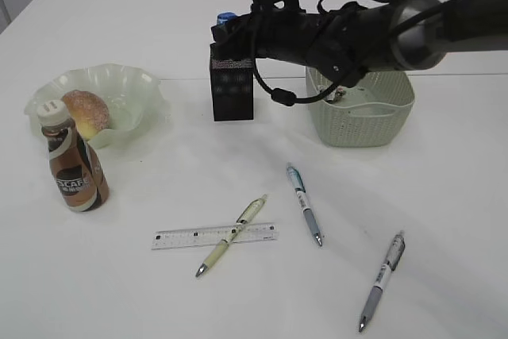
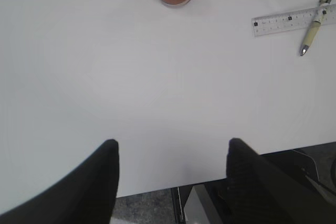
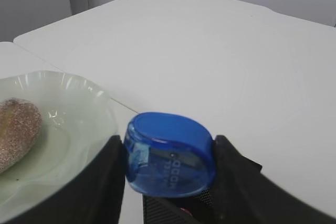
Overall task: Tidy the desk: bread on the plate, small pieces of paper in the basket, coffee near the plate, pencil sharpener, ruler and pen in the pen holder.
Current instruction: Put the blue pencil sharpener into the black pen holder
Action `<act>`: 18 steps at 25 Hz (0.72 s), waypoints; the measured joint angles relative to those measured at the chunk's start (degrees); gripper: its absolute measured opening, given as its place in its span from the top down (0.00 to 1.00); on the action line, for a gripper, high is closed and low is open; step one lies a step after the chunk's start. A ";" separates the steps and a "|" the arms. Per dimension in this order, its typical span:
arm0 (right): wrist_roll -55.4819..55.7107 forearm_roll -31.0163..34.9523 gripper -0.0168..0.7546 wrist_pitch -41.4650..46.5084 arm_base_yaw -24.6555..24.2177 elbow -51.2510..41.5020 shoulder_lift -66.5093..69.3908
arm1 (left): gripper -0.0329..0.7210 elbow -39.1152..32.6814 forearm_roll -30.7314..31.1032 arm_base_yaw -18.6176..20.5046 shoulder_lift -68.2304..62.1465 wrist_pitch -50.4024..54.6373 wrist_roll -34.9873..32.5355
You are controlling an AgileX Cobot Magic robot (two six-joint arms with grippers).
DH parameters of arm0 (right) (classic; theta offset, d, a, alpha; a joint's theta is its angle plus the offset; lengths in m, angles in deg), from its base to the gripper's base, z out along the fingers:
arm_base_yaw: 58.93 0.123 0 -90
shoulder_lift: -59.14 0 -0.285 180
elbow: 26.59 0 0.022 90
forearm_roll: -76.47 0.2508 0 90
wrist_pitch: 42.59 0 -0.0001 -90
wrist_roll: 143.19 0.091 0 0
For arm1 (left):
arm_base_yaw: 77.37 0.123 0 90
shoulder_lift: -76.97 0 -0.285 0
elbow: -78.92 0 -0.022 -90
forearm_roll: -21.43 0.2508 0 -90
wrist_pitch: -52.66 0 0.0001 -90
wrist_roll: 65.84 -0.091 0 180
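The right gripper [image 3: 169, 174] was clamped on the blue pencil sharpener [image 3: 169, 153], poised just above the black mesh pen holder [image 1: 232, 91], presumably so the sharpener could drop straight in. At three o'clock of the holder stood the sage-green basket [image 1: 361, 113], paper visible inside. At nine o'clock sat the wavy glass plate [image 1: 119, 89] with the bread [image 1: 86, 110] on it, the coffee bottle [image 1: 73, 166] just in front. The clear ruler [image 1: 213, 236] and three pens [image 1: 305, 204] lay at six o'clock, unsorted. The left gripper [image 2: 170, 156] hovered with jaws apart, empty, over bare desk [image 2: 157, 77].
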 joint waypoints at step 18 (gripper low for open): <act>-0.31 -0.13 0.56 -0.05 -2.32 9.71 8.90 | 0.33 0.00 0.00 0.00 0.00 0.00 0.00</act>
